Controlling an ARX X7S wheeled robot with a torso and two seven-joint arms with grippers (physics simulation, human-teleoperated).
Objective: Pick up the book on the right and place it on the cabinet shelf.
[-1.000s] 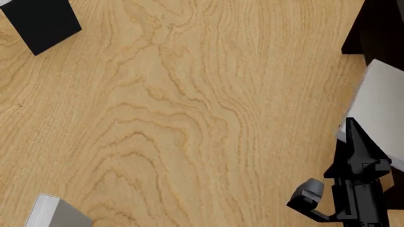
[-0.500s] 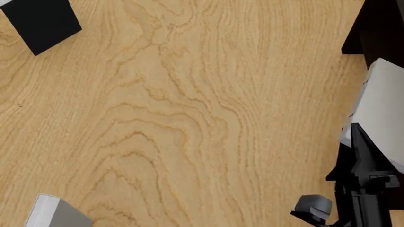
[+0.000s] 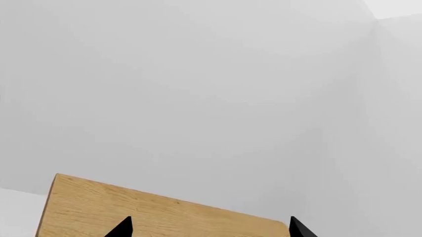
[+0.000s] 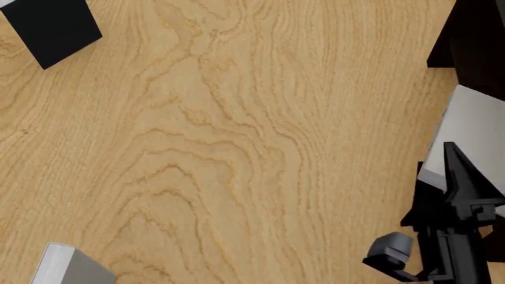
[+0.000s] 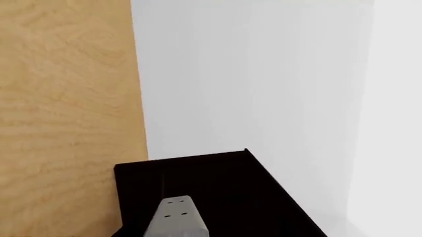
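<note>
Wood-grain table (image 4: pixel 236 148) fills the head view; black book (image 4: pixel 49 26) far left corner, look-alike grey book (image 4: pixel 71 266) near left edge. Right pincer (image 4: pixel 462 177) open at the table's right edge, book looks at rest on the cabinet (image 4: pixel 473 35) shelf. Right wrist view shows the cabinet close ahead, with a grey strip low in frame, can't tell what. Left pincer (image 3: pixel 207 229) released, idle, only tips visible. Step: book placed and released. Next move, as I judge it: draw the open right pincer back, leaving the book on the shelf.
</note>
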